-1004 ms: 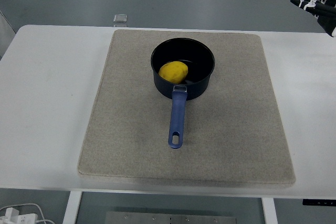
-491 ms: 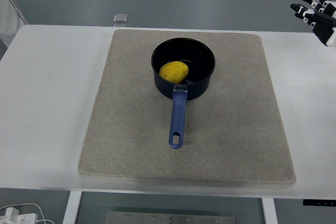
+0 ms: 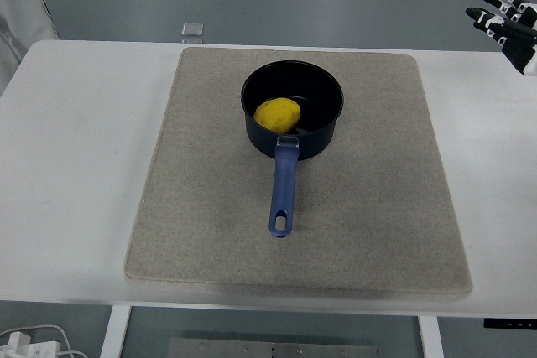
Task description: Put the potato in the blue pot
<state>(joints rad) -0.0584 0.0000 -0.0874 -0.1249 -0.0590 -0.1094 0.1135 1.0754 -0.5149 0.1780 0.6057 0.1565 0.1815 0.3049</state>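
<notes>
White table [image 3: 75, 165] carries a beige mat [image 3: 369, 207], with grey floor behind. Only the fingers of the right hand [image 3: 508, 24] show at the upper right edge; the palm and arm are cut off. Those fingers are spread, pointing left, holding nothing, raised past the table's far corner. Well to the hand's lower left sits the pot [image 3: 315, 94], handle toward the near edge, with the potato [image 3: 278, 114] inside it.
</notes>
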